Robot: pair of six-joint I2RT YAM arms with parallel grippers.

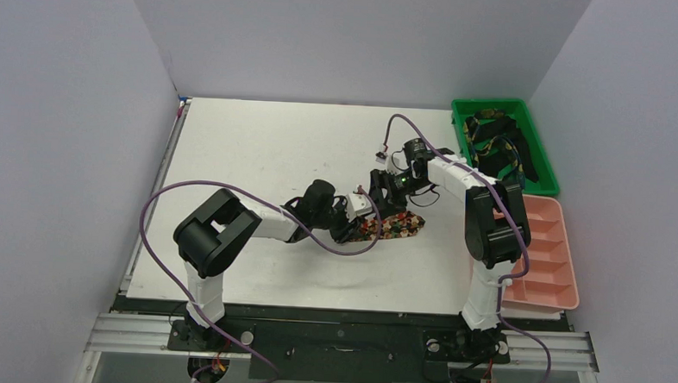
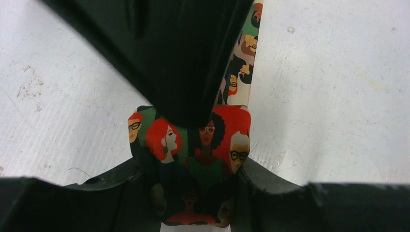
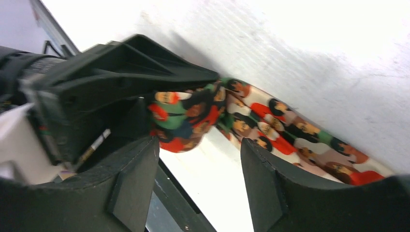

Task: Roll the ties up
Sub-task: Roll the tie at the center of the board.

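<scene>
A tie point(image 1: 396, 223) printed with faces in red, green and black lies mid-table, partly rolled. In the left wrist view its rolled end point(image 2: 193, 159) sits pinched between the two black fingers of my left gripper point(image 2: 193, 193), and the loose strip point(image 2: 241, 63) runs away across the table. My left gripper point(image 1: 362, 220) is shut on this roll. My right gripper point(image 1: 388, 196) hovers just above and behind the roll, its jaws point(image 3: 198, 179) open with only bare table between them; the roll point(image 3: 186, 118) and strip point(image 3: 290, 133) lie just beyond its fingertips. More ties point(image 1: 497, 147) are heaped in a bin.
A green bin point(image 1: 544, 162) stands at the far right of the table. A pink compartment tray point(image 1: 547, 252) sits in front of it, beside the right arm. Purple cables loop over both arms. Grey walls close in the table on three sides.
</scene>
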